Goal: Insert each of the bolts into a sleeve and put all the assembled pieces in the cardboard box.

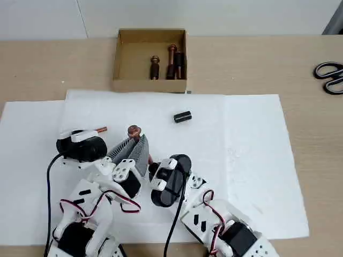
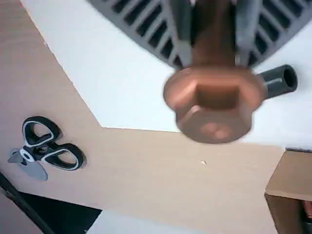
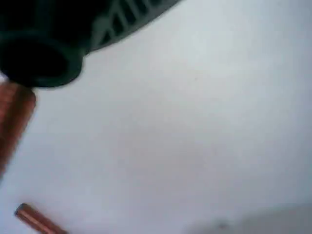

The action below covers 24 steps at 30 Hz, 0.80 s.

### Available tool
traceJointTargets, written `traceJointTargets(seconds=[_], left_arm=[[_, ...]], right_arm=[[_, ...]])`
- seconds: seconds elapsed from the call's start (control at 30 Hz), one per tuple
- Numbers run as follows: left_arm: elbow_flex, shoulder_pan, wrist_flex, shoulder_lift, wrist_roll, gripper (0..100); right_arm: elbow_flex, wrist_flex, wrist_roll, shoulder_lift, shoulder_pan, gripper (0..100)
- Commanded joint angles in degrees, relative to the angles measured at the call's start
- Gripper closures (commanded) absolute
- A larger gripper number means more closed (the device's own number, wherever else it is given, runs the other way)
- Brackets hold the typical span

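**Q:** Held bolt: where is it, and which way does it point?
**A:** The held bolt (image 2: pixel 214 97) sits clamped in the closed jaws of the left gripper (image 1: pixel 135 143), over the white paper (image 1: pixel 257 160) on the robot's side of the table. The hex head sticks out past the jaw tips and points toward the cardboard box (image 1: pixel 124 59). The long axis runs from the head back toward the right arm. It looks roughly level, though that is a judgement.

**Q:** Mating part?
**A:** The held sleeve (image 3: pixel 41 61) is in the right gripper (image 1: pixel 152 163), whose jaws appear closed on it. Its open bore faces a copper shank just beside the mouth. I judge the shank is not yet inside, and I cannot tell whether they touch.

**Q:** Progress?
**A:** The box holds assembled pieces (image 1: pixel 171 63), at least two and possibly three. The right-hand pair lies too close together to separate. This bolt and sleeve remain to be joined and boxed. After that comes the loose sleeve (image 1: pixel 183 116), lying on the paper between box and arms with its axis roughly across the table. The spare bolt (image 1: pixel 101 129) lies on the paper beside the left arm's motor, partly hidden. That leaves two assemblies outstanding, so I estimate the task is about half done.

**Q:** Anything else on the table?
**A:** Scissors (image 1: pixel 329 76) lie on the bare table (image 1: pixel 53 64) at the far right, well apart from the work.
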Motion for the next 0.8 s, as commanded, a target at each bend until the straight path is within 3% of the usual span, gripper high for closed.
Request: traceJointTargets(seconds=[0.0,0.77], left_arm=[[-0.9,0.5,-1.6,-0.5,0.1,99],[-6.2,2.4,4.8,-0.5,0.3,99]], right_arm=[[-0.4,-1.5,0.4,-0.6,-0.1,99.6],[-0.2,-2.9,0.2,-0.5,1.8,99.6]])
